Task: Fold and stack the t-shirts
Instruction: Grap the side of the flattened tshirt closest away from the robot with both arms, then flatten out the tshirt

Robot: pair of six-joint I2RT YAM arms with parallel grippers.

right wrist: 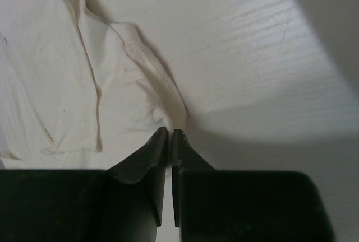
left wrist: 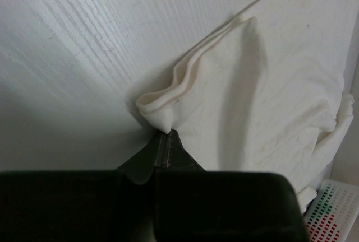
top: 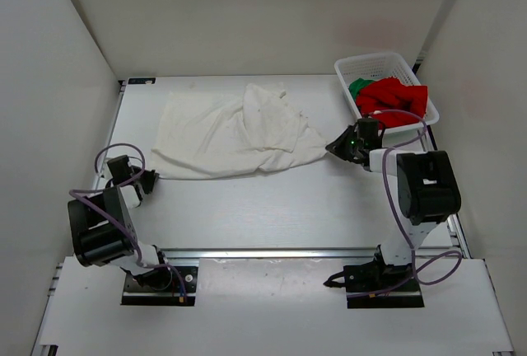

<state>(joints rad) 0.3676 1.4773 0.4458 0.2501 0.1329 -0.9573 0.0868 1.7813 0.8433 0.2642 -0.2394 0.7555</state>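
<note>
We hold the limp, light white t-shirt [top: 222,129] by hem corners at our tips, left gripper [left wrist: 162,135] and right gripper [right wrist: 169,133] both clamped shut.

I see my left gripper [left wrist: 166,137] pinched closed on a bunched corner of the white t-shirt [left wrist: 263,96], which lies on the table [left wrist: 73,57].

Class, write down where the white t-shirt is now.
In the top view the white t-shirt lies spread on the table, left of the basket, its near corners pinched by the left gripper and right gripper.
</note>
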